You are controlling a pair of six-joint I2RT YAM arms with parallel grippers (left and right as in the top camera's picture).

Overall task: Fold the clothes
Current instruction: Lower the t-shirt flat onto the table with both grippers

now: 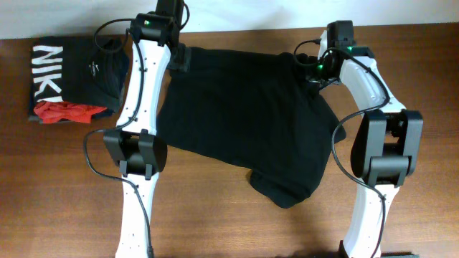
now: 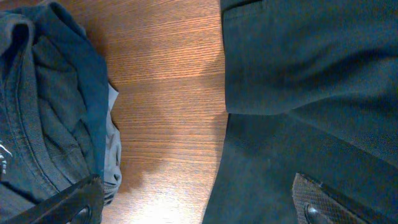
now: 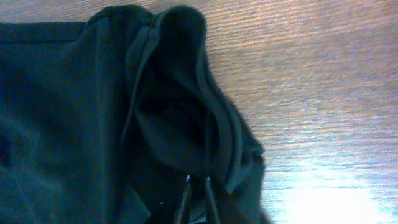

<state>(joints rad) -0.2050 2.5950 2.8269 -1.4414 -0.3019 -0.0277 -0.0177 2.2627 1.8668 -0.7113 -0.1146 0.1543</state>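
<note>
Closest to the lens, in the right wrist view, a rolled hem of the black garment bunches up in loose ridges. The right jaws sit almost closed there, apparently clenched on the cloth at its far right corner. The garment lies spread across the middle of the bench between the two arms, fairly flat, with one lobe trailing toward the near right. It looks light, limp and not slippery, so it will likely sag and crease wherever it is unsupported. It is best taken by the hem or corners, both far corners together, and drawn over rather than pushed. The left jaws are released, spread wide above the garment's far left edge and bare wood. Further left, apart from it, lies a folded NIKE shirt with a small red garment on its near edge.
</note>
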